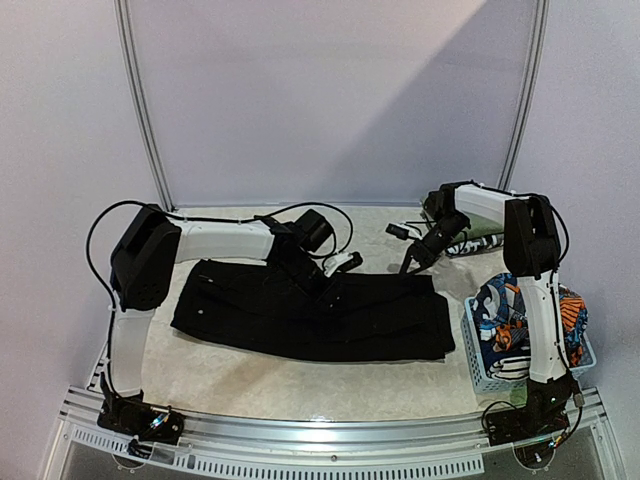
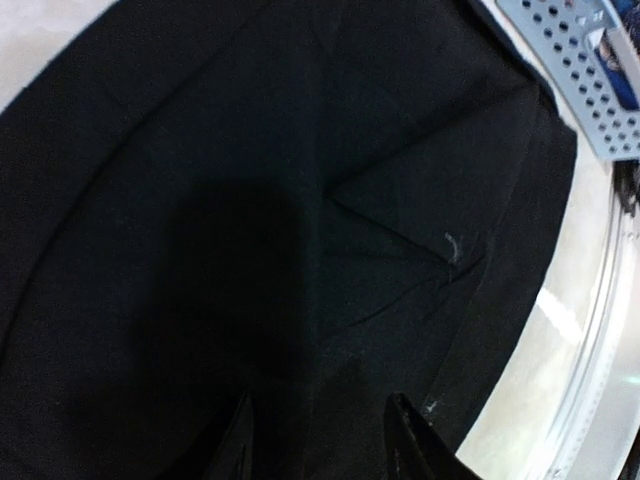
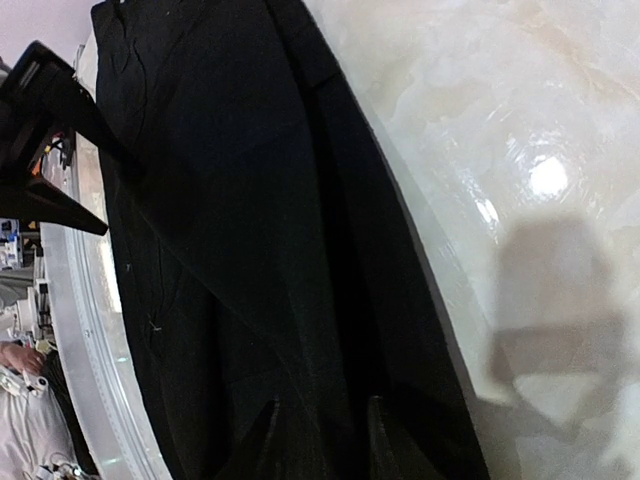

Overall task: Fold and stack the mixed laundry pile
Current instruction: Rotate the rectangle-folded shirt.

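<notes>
A large black garment (image 1: 300,320) lies flattened in a long band across the table (image 1: 300,390). My left gripper (image 1: 325,283) hovers over its middle. In the left wrist view that gripper (image 2: 325,440) is open, with only black garment (image 2: 250,200) beneath it. My right gripper (image 1: 410,265) is at the garment's far right corner. In the right wrist view its jaws (image 3: 322,440) stand a narrow gap apart, low over a fold of the black garment (image 3: 230,200). The orange-blue-white cartoon-print piece (image 1: 500,310) fills the basket. A black-and-white printed piece (image 1: 475,243) lies behind the right arm.
The pale blue lattice basket (image 1: 478,365) stands at the near right, beside the right arm's base; its corner shows in the left wrist view as basket (image 2: 590,60). Bare pale table (image 3: 500,120) lies beyond the garment's far edge. The metal front rail (image 1: 320,430) runs along the near edge.
</notes>
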Controlling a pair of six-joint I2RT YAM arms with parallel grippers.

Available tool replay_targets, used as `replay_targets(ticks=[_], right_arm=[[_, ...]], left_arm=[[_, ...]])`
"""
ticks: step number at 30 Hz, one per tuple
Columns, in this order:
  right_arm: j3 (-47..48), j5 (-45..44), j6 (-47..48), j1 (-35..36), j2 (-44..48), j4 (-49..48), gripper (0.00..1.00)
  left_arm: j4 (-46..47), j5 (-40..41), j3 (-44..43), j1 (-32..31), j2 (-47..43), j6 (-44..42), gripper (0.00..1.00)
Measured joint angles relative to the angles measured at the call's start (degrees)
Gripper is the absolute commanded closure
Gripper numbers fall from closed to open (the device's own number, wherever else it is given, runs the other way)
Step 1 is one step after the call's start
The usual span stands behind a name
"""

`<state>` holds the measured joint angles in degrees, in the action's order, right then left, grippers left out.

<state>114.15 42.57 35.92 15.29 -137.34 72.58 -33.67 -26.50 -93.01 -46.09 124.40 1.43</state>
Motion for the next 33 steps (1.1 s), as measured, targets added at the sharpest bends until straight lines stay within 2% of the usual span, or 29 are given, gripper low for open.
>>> replay_targets(ticks=[4, 6, 10, 20, 27, 33], right_arm=[[0.0, 0.0, -0.1, 0.0, 0.0, 0.7, 0.9], [0.0, 0.0, -0.1, 0.0, 0.0, 1.1, 0.93], [0.0, 0.1, 0.2, 0.0, 0.0, 2.5, 0.94], [2.3, 5.4, 1.0, 0.0, -0.8, 4.2, 0.96], [4.4, 10.0, 3.9, -0.6, -4.5, 4.2, 0.96], [3.3, 10.5, 5.6, -2.2, -4.9, 4.2, 0.96]], left_arm=[[-1.5, 1.5, -0.4, -0.9, 1.4, -1.2, 0.66], [-2.2, 2.2, -0.8, -1.0, 2.2, -1.7, 0.67], [-3.4, 3.9, -1.2, -1.5, 2.6, -3.0, 0.56], [-2.9, 15.8, -0.1, -6.2, 0.4, -6.1, 0.56], [1.5, 19.6, 5.4, -7.0, -7.8, -8.0, 0.52], [2.5, 23.0, 6.6, -7.0, -8.5, -10.5, 0.51]])
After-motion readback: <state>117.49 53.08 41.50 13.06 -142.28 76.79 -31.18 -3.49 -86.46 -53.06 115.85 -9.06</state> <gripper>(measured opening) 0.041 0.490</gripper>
